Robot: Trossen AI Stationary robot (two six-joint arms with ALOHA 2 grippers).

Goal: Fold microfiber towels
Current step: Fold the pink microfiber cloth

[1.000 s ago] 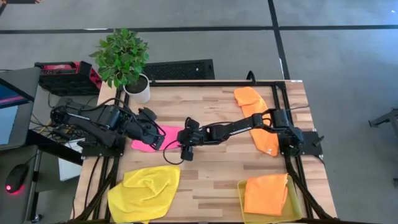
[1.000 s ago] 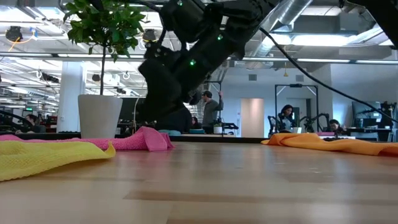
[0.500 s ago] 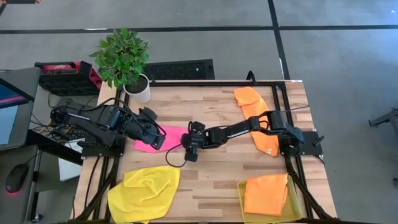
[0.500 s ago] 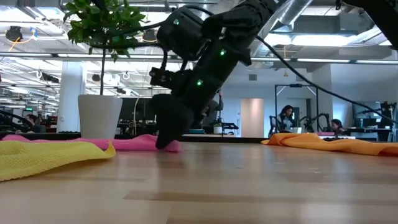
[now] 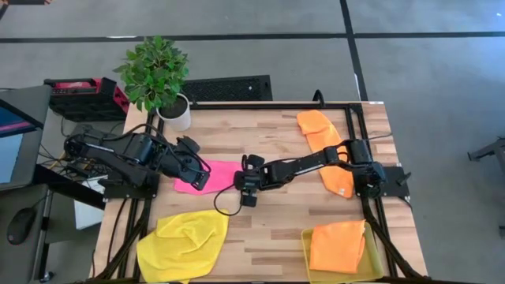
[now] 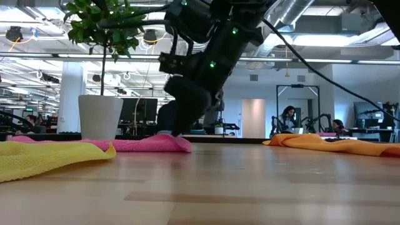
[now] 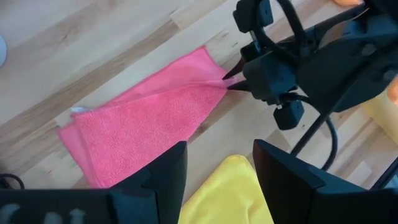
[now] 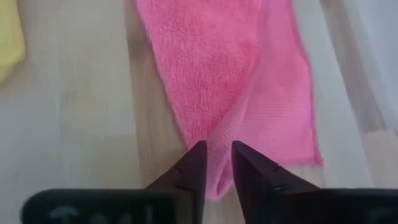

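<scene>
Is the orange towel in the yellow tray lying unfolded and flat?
No, in the high view the orange towel sits as a compact folded block inside the yellow tray.

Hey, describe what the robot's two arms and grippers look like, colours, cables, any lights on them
Both arms are dark, nearly black, jointed links. The right gripper has two tapered dark fingers; the left gripper has broader, blunter ones. A black cable loops under the right wrist, and small green lights dot that arm.

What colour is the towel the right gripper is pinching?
Hot pink towel, pinched by the right gripper; clearest in the right wrist view.
</scene>
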